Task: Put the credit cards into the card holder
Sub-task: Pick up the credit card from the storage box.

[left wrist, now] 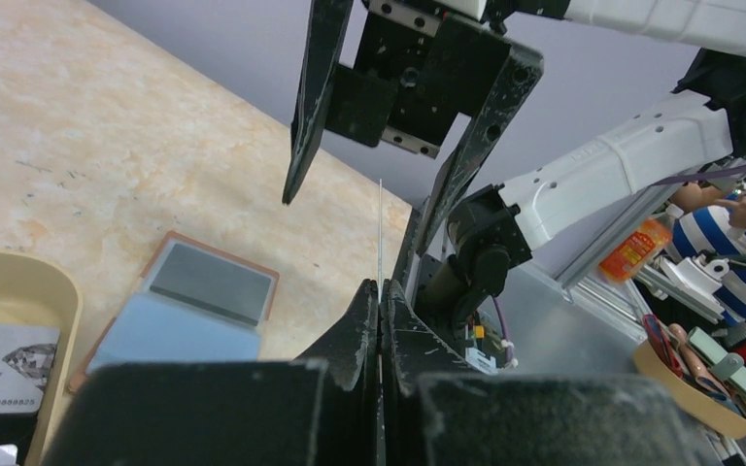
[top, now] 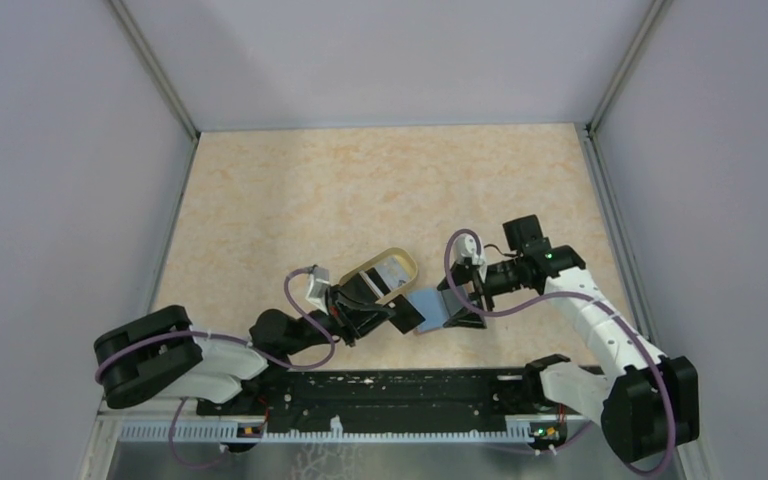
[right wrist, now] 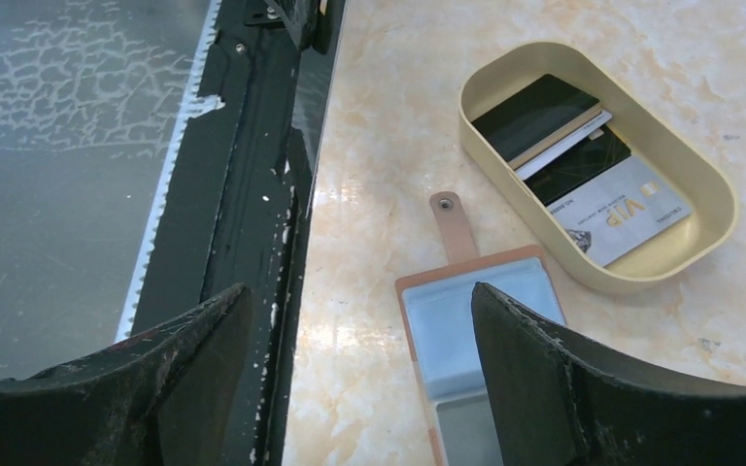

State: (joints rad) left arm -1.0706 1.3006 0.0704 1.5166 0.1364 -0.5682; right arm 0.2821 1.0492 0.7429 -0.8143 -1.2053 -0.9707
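I am pinching one card (left wrist: 380,233) tight in my left claw (left wrist: 381,291), edge up, so it can slide in thin side first. The holder (right wrist: 476,320) is lying open on the table (top: 360,190), just beside the dish (right wrist: 631,283) with the other cards (right wrist: 622,204). My right claw (right wrist: 359,301) is hanging wide open above the holder, gripping nothing, maybe getting ready to steady it.

soft, even overhead light brightens the speckled beige stone-look tabletop (top: 360,190), casting only faint shadows. a pale sheen marks it in the right wrist view, where the right gripper's black fingers (right wrist: 593,388) loom blurred along the bottom edge; the left wrist view's near foreground is likewise soft.
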